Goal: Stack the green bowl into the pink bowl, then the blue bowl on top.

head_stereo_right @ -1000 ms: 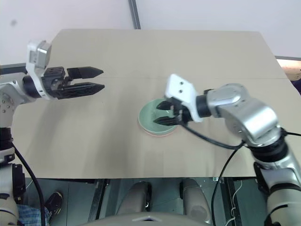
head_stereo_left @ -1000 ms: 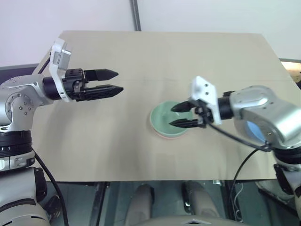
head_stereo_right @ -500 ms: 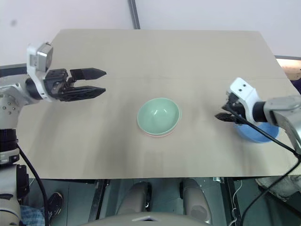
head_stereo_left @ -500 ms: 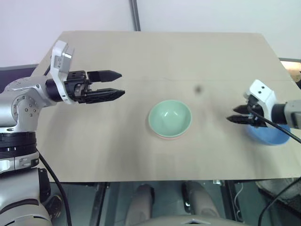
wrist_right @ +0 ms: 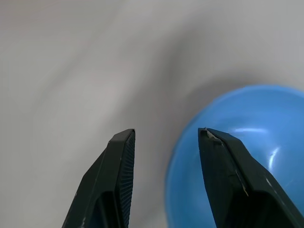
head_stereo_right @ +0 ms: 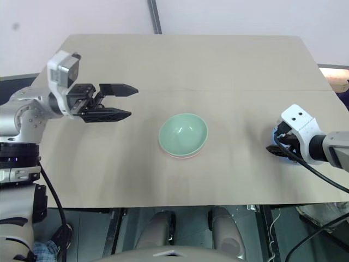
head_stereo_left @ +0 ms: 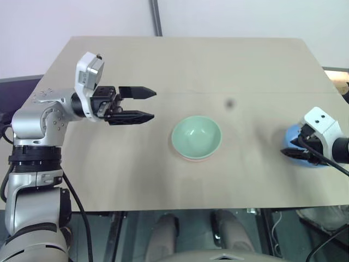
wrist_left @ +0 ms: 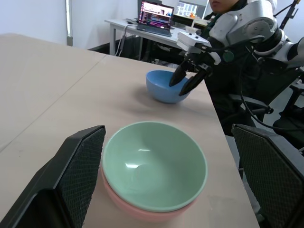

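Observation:
The green bowl (head_stereo_left: pixel 196 136) sits nested in the pink bowl (wrist_left: pixel 142 209) at the middle of the table; of the pink one just the rim and lower wall show. The blue bowl (wrist_left: pixel 164 88) stands by itself near the table's right edge. My right gripper (wrist_right: pixel 166 135) is open and straddles its near rim, one finger over the inside (wrist_right: pixel 247 156) and the other over the tabletop outside. Left of the nested pair, my left gripper (head_stereo_left: pixel 150 105) hovers open, pointing at them, nothing between its fingers.
The tan table (head_stereo_left: pixel 163 65) ends close to the right of the blue bowl. A small dark speck (head_stereo_left: pixel 229 103) marks my left eye's lens. A pole (head_stereo_left: pixel 156 17) rises behind the far edge. Beyond the table, a desk with a laptop (wrist_left: pixel 156 12) and a seated person.
My right gripper has swung from over the green bowl to the right and down onto the blue bowl's rim. The left gripper has edged right toward the nested bowls.

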